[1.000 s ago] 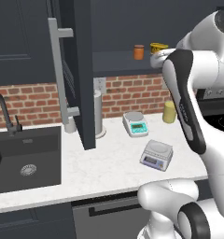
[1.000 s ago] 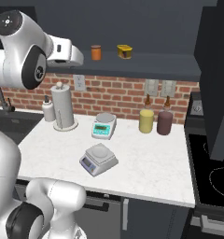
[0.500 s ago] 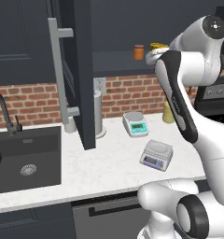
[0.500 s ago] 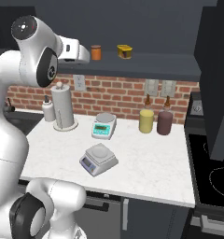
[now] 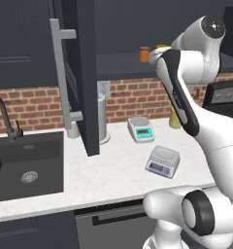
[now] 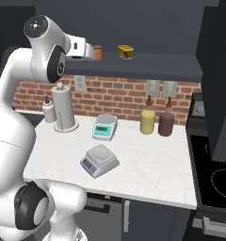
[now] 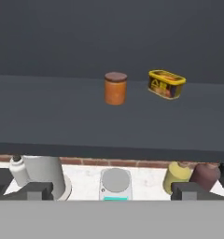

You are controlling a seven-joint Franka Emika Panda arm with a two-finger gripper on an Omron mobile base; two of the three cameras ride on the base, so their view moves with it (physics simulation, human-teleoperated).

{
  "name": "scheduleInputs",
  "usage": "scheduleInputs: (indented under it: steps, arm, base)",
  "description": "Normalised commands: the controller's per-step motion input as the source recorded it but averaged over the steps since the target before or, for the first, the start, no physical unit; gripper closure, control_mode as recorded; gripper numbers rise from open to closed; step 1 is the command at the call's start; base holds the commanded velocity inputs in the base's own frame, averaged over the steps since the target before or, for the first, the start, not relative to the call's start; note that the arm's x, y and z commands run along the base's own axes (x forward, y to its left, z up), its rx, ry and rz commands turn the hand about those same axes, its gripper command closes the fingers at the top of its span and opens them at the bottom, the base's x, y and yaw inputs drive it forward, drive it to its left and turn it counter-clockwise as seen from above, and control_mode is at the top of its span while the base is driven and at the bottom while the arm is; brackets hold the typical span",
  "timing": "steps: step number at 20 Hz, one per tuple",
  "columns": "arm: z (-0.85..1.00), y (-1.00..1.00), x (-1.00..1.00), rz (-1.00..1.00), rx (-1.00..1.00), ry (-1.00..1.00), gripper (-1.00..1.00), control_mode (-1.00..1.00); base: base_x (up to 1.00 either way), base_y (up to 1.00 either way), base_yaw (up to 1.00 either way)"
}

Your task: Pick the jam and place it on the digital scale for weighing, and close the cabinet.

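One jam (image 7: 115, 88) jar stands upright on the open cabinet (image 5: 84, 73) shelf, beside a yellow tin (image 7: 166, 84). The tool (image 7: 113, 190) faces it from short of the shelf, released with fingers wide apart. The digital scale (image 6: 100, 160) sits on the bench (image 6: 152, 169) below.

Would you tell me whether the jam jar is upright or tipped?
Upright: the jam stands on the cabinet shelf, its brown lid on top.
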Motion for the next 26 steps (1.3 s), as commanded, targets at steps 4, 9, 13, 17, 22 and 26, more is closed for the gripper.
scheduleInputs:
  steps: [4,9,13,17,22,26]
  arm:
    - [0.0,-0.1,0.34,0.0,0.0,0.0,-1.0,-1.0]
    - [0.0,-0.08,0.29,0.0,0.0,0.0,-1.0,-1.0]
    - [0.0,-0.03,0.33,0.0,0.0,0.0,-1.0,-1.0]
    - [0.0,0.0,0.43,0.0,0.0,0.0,-1.0,-1.0]
    - [0.0,0.0,0.47,0.0,0.0,0.0,-1.0,-1.0]
    - [0.0,0.0,0.72,0.0,0.0,0.0,-1.0,-1.0]
  base:
    - [0.0,0.0,0.0]
    - [0.0,0.0,0.0]
    - [0.0,0.0,0.0]
    - [0.0,0.0,0.0]
    - [0.0,0.0,0.0]
    - [0.0,0.0,0.0]
